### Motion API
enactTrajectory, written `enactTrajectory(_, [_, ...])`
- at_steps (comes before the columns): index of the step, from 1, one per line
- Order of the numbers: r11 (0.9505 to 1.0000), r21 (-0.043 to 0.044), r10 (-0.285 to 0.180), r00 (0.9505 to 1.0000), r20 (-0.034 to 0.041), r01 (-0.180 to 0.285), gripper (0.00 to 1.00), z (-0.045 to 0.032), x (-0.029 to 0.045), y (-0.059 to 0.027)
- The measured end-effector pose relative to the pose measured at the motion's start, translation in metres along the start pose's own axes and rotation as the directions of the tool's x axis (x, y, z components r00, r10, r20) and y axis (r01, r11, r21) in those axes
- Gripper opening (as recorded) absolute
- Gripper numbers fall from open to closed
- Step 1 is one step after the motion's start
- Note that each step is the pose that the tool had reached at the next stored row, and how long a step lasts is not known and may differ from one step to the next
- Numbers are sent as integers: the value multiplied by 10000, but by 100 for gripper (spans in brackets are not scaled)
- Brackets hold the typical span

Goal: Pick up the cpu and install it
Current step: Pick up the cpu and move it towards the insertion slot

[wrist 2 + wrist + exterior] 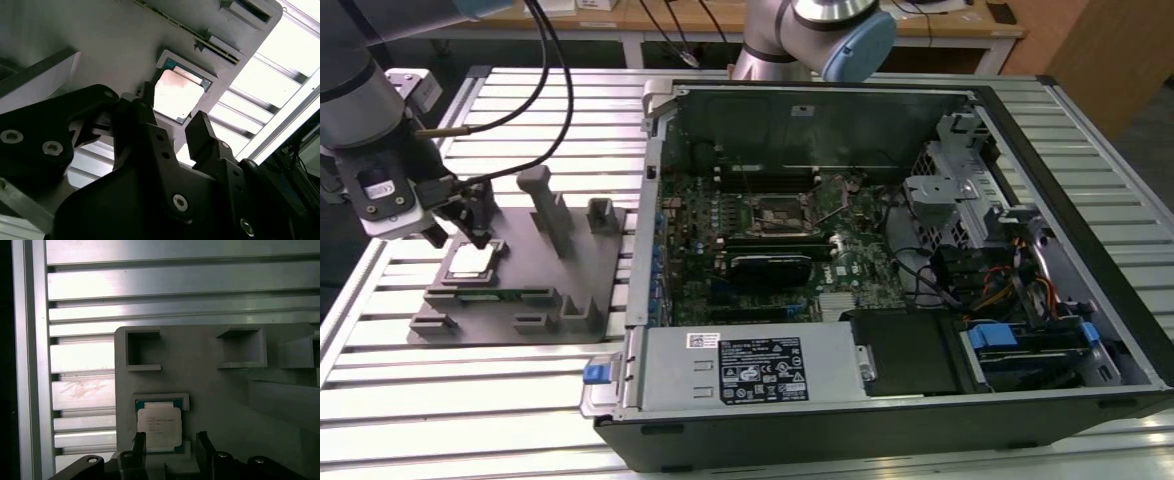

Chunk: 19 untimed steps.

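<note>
The cpu (471,262) is a small square chip with a shiny silver top, lying flat in a shallow recess of the grey fixture plate (520,250) at the exterior view's left. My gripper (460,236) hangs just above it, open, with nothing between the fingers. In both wrist views the two dark fingertips stand apart on either side of the cpu (159,426) (176,95), with the gripper (171,445) (175,120) close over it; I cannot tell whether they touch it. The motherboard's cpu socket (781,210) lies inside the open computer case.
The open computer case (881,260) takes up the exterior view's right, with a grey power supply (747,365) at its near side. Upright posts (544,205) and small blocks rise from the fixture plate beside the gripper. The table is slatted aluminium (454,400).
</note>
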<state>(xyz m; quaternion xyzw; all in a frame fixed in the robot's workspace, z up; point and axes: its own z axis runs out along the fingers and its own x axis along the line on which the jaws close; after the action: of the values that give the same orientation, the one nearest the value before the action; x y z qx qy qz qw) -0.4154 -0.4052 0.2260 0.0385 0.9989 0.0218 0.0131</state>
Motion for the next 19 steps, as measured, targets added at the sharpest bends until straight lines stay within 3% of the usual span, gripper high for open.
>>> enactTrajectory(1, [10000, 0, 0, 10000, 0, 0, 53, 0, 0, 0])
enactTrajectory(3, [10000, 0, 0, 10000, 0, 0, 64, 1, 0, 0])
enactTrajectory(5, [10000, 0, 0, 10000, 0, 0, 64, 2, 0, 0])
enactTrajectory(6, [10000, 0, 0, 10000, 0, 0, 71, 3, 0, 0])
enactTrajectory(19, [10000, 1, 0, 10000, -1, 0, 71, 159, 4, -7])
